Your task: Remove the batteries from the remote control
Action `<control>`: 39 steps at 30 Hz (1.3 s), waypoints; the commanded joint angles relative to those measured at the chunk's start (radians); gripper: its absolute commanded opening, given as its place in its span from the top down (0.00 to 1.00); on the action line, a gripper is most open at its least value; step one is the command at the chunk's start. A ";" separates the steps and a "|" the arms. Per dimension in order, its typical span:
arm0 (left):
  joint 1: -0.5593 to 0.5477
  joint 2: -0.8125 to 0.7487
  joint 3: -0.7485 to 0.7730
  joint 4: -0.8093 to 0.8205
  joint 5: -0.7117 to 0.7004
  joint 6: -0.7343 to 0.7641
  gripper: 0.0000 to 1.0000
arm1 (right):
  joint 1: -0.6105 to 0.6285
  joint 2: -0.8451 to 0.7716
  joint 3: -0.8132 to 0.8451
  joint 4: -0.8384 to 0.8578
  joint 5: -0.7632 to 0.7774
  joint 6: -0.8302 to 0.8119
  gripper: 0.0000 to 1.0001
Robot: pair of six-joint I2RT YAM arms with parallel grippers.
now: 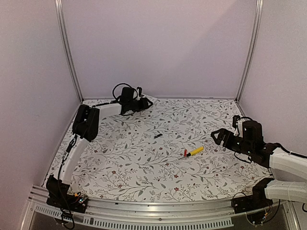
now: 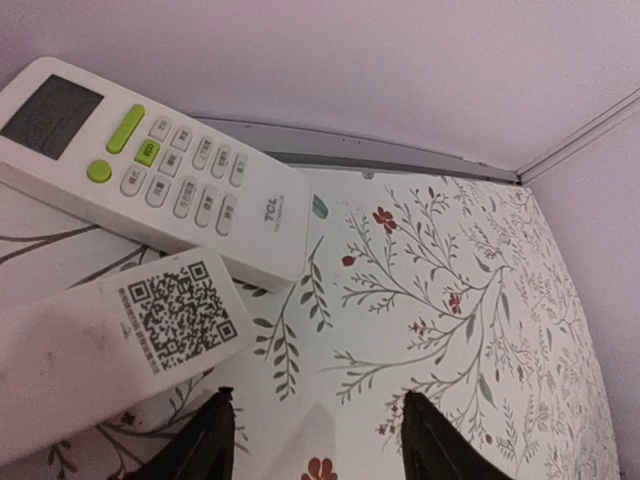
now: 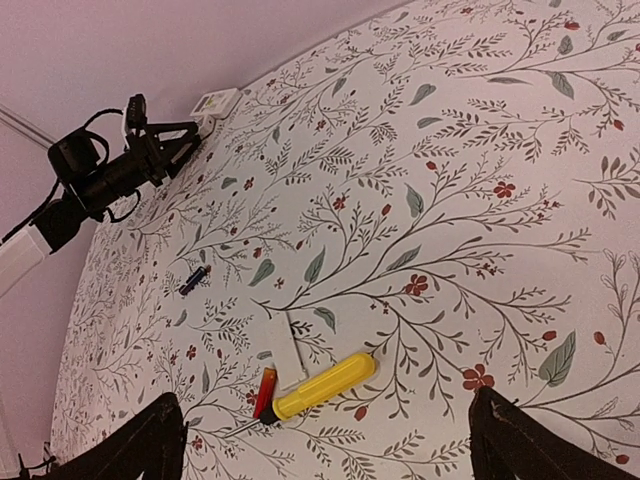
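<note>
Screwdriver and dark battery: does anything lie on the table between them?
Yes, in the right wrist view: a small flat white piece lies between the dark battery and the screwdriver, close to the screwdriver.

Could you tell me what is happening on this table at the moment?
The reddish battery and the dark battery already lie loose on the table, the reddish one beside a yellow-handled screwdriver. The left gripper hovers near the middle of the far edge, jaws open and empty, next to the slim remote control, which lies back up beside a broader white remote. The right gripper hangs at the right, jaws open, holding nothing.
</note>
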 commanded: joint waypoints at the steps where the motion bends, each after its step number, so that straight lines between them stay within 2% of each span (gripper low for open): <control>1: -0.011 -0.201 -0.205 0.074 -0.020 0.107 0.41 | -0.005 -0.007 0.024 -0.031 0.062 -0.028 0.01; 6: -0.009 -0.517 -0.598 0.214 -0.090 0.191 0.31 | -0.006 -0.017 0.061 -0.042 0.083 -0.088 0.01; 11: 0.000 -0.810 -0.953 0.309 -0.181 0.226 0.26 | -0.025 -0.024 0.080 -0.042 0.100 -0.144 0.01; 19: 0.086 -1.230 -1.431 0.374 -0.309 0.206 0.20 | -0.176 -0.040 0.081 -0.038 0.061 -0.235 0.01; 24: 0.227 -1.430 -1.663 0.441 -0.319 0.159 0.19 | -0.309 -0.072 0.050 0.001 0.046 -0.306 0.01; 27: 0.283 -1.539 -1.785 0.504 -0.387 0.144 0.15 | -0.366 -0.093 0.026 0.051 0.042 -0.337 0.01; 34: 0.281 -1.744 -2.041 0.708 -0.604 0.269 0.09 | -0.396 -0.174 -0.103 0.276 0.097 -0.416 0.01; 39: 0.277 -1.814 -2.105 0.765 -0.571 0.296 0.08 | -0.396 -0.266 -0.205 0.384 0.149 -0.471 0.01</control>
